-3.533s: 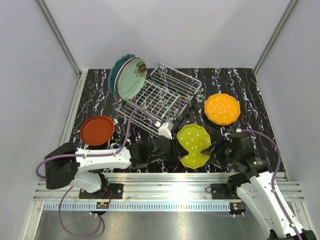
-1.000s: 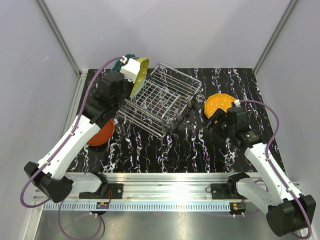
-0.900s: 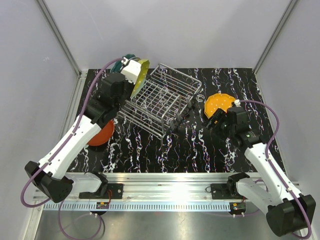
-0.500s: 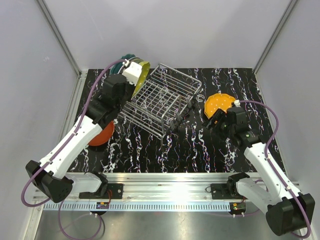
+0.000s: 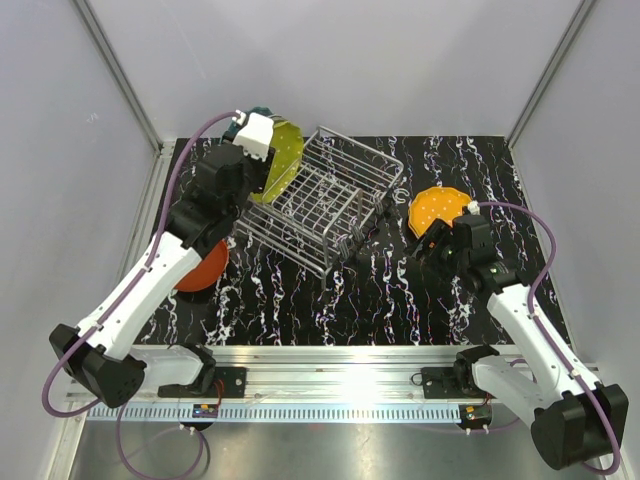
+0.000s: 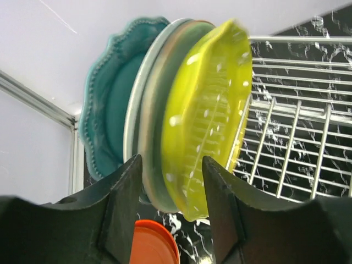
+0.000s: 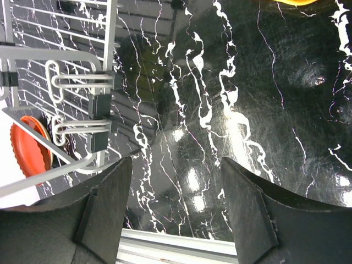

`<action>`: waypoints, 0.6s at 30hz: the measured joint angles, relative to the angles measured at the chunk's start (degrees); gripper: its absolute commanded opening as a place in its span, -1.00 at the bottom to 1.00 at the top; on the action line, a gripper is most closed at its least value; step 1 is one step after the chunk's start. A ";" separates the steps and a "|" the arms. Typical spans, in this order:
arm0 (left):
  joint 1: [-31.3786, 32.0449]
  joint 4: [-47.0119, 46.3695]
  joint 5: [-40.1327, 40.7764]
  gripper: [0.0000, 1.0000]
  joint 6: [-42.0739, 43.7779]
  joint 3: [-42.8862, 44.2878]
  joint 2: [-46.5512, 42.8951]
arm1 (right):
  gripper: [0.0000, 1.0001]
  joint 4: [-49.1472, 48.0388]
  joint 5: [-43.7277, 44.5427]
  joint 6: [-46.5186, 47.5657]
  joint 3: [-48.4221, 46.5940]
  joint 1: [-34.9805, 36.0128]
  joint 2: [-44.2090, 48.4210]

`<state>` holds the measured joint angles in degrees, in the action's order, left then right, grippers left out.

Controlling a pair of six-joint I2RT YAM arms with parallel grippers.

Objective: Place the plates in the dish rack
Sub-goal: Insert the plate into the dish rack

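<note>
The silver wire dish rack (image 5: 325,195) stands at the back left. At its left end a teal plate (image 6: 107,110), a mint green plate (image 6: 147,115) and a dotted yellow-green plate (image 6: 203,115) stand on edge, leaning together. My left gripper (image 6: 173,214) straddles the yellow-green plate's rim, open, with gaps on both sides. A red-orange plate (image 5: 203,268) lies on the table under the left arm. The dotted orange plate (image 5: 440,207) lies at the right. My right gripper (image 7: 176,203) hovers open over bare table just in front of it, holding nothing.
The table top (image 5: 380,290) is black marble with white veins, walled by grey panels on three sides. A wire cutlery holder (image 7: 82,88) hangs on the rack's near right end. A metal rail (image 5: 340,360) runs along the near edge.
The left jaws have widened and let go of the yellow-green plate, which now leans back against the other plates in the rack. The right arm has moved towards the orange plate.
</note>
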<state>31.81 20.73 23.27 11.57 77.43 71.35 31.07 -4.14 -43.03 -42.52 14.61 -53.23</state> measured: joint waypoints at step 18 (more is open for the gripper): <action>-0.94 -2.38 1.55 0.31 -0.02 0.02 -0.59 | 0.46 -0.02 -0.02 0.61 0.48 -0.39 -0.09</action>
<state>30.87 18.35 24.82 11.55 77.45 70.76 31.05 -4.16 -42.41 -42.04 14.22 -53.32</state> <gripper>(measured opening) 0.639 0.725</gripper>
